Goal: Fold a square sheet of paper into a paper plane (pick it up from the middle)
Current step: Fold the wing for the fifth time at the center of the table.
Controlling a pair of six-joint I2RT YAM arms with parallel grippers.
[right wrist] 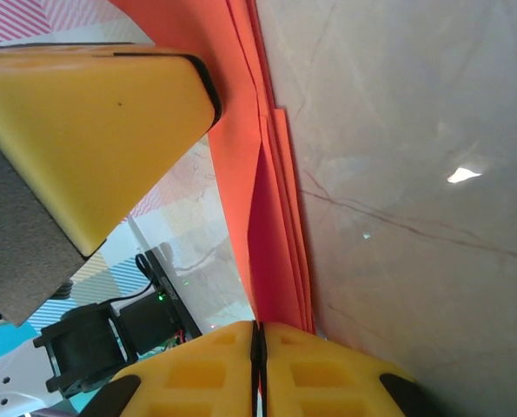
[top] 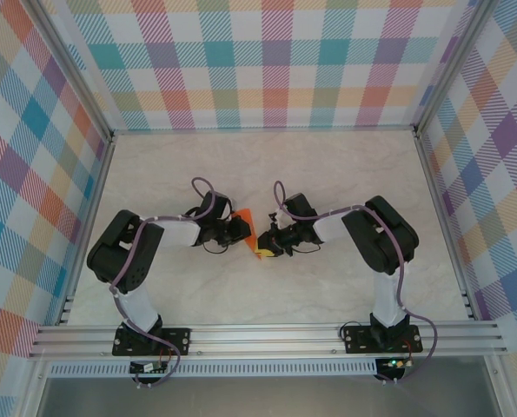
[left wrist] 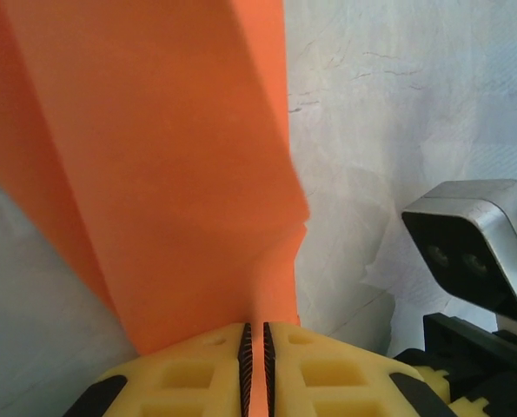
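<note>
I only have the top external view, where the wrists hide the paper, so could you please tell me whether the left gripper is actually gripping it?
Observer: Yes, the left gripper is shut on the orange paper, pinching a thin edge.
Operator: Thank you, and the right one?
Observer: The right gripper is shut on it too, where several folded layers meet.

Bright, even overhead light fills the top view; shadows are faint and soft. In the left wrist view the orange paper [left wrist: 154,174], close to the lens, looks slightly soft. In the right wrist view a small white glare spot marks the table [right wrist: 397,104] at right.
</note>
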